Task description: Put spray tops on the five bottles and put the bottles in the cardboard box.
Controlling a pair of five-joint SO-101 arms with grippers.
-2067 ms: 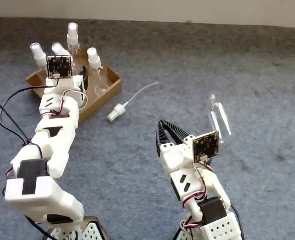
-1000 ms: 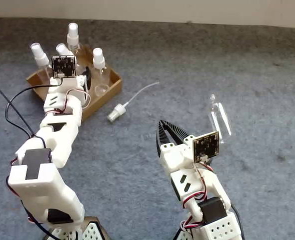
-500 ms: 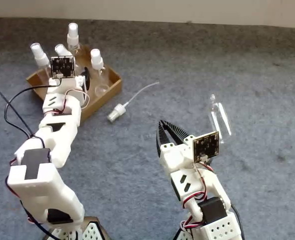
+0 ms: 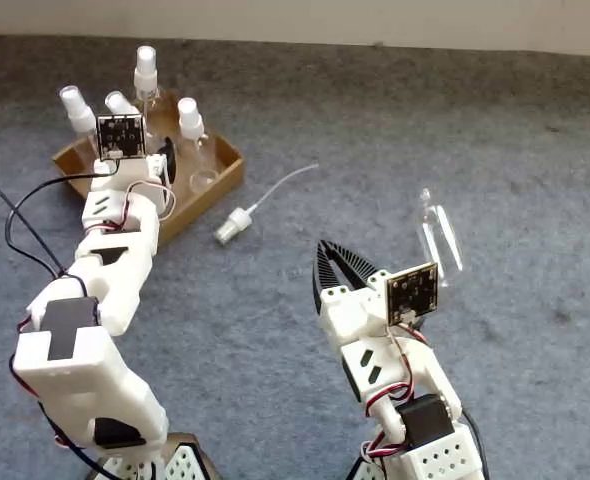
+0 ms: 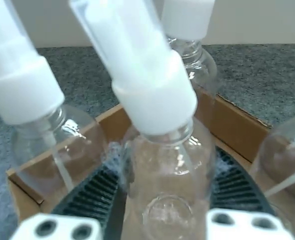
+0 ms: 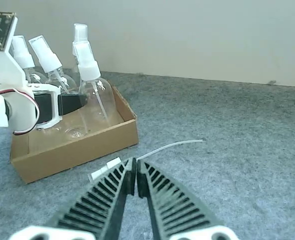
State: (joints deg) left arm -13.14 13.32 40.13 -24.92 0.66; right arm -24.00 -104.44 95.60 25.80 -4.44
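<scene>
A cardboard box (image 4: pixel 225 176) sits at the far left with several clear bottles in it, all wearing white spray tops. My left gripper (image 5: pixel 160 200) is inside the box, around a tilted bottle (image 5: pixel 160 160) that is also in the high view (image 4: pixel 119 102). Other capped bottles stand around it (image 4: pixel 146 72) (image 4: pixel 76 108) (image 4: pixel 190 125). A loose spray top (image 4: pixel 237 222) with its long tube lies on the carpet just right of the box. A bare bottle (image 4: pixel 440 238) lies on its side at the right. My right gripper (image 4: pixel 333 262) is shut and empty, between the loose top and the bare bottle.
Grey carpet covers the whole table. The box wall (image 6: pixel 77 150) faces my right gripper (image 6: pixel 136 172), with the loose spray top (image 6: pixel 105 169) lying between them. A pale wall runs along the far edge. A black cable (image 4: pixel 20 240) trails beside the left arm.
My left arm has drifted slightly left and back inside the box with the tilted bottle still between its fingers. The right arm, loose top and bare bottle have not moved.
</scene>
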